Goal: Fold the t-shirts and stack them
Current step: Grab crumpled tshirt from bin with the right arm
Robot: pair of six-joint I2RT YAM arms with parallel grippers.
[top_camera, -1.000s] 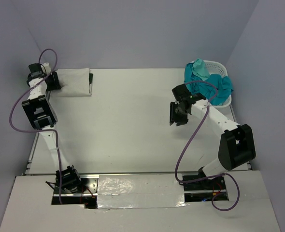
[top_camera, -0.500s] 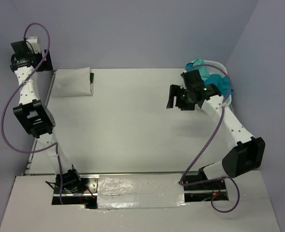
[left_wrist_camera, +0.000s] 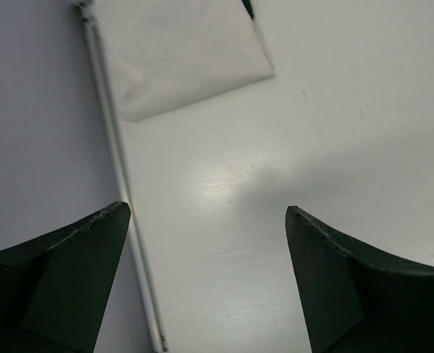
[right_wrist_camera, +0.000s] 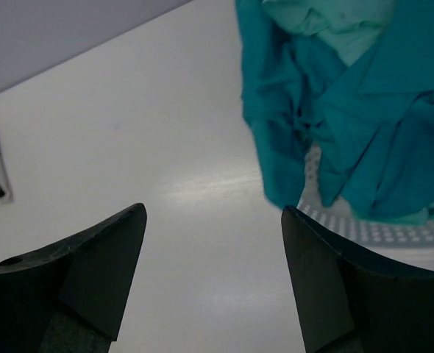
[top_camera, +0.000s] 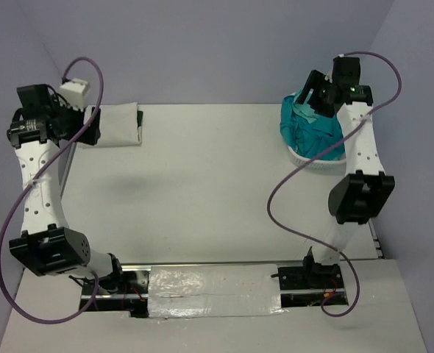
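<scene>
A folded white t-shirt (top_camera: 118, 125) lies at the table's far left, with a dark green edge (top_camera: 139, 119) showing at its right side. It also shows at the top of the left wrist view (left_wrist_camera: 180, 51). My left gripper (top_camera: 88, 126) hangs open and empty just left of it, above the table's left edge (left_wrist_camera: 206, 213). A teal t-shirt (top_camera: 312, 129) spills over the white lattice basket (top_camera: 312, 158) at the far right. My right gripper (top_camera: 314, 94) is open and empty above it (right_wrist_camera: 213, 209). Teal cloth (right_wrist_camera: 335, 118) and pale mint cloth (right_wrist_camera: 327, 18) show there.
The table's left rail (left_wrist_camera: 121, 184) runs under my left gripper, with the grey wall beside it. The basket's rim (right_wrist_camera: 379, 232) is under my right finger. Purple cables loop off both arms. Grey walls close in at the back and both sides.
My right arm has swung from mid-table up and back, over the basket. My left arm has moved up beside the folded shirt. Teal cloth drapes over the basket's left side.
</scene>
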